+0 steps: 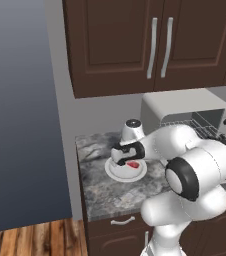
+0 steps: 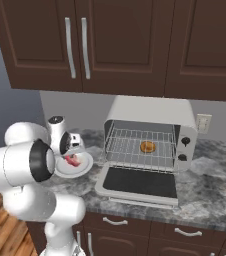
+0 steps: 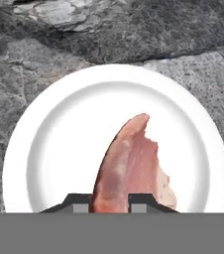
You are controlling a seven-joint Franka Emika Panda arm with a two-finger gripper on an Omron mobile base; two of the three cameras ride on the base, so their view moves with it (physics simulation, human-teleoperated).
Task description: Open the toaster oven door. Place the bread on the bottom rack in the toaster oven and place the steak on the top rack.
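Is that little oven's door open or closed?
Open. The toaster oven door lies folded down flat on the counter, and the wire racks and the bread show inside.

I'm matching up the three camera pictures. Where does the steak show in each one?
Left base view: steak just right of centre, under the claw.
Right base view: steak at left, beside the toaster oven.
Hand view: steak at bottom centre.
Shared landmark: the white plate beneath it.

steak (image 3: 129, 168): pinkish-red, on plate | bread (image 2: 147, 146): on rack | toaster oven door (image 2: 140, 183): open

steak (image 3: 129, 168) sits on the plate (image 3: 54, 134), left of the toaster oven (image 2: 150, 135); bread (image 2: 147, 146) on a rack inside it.
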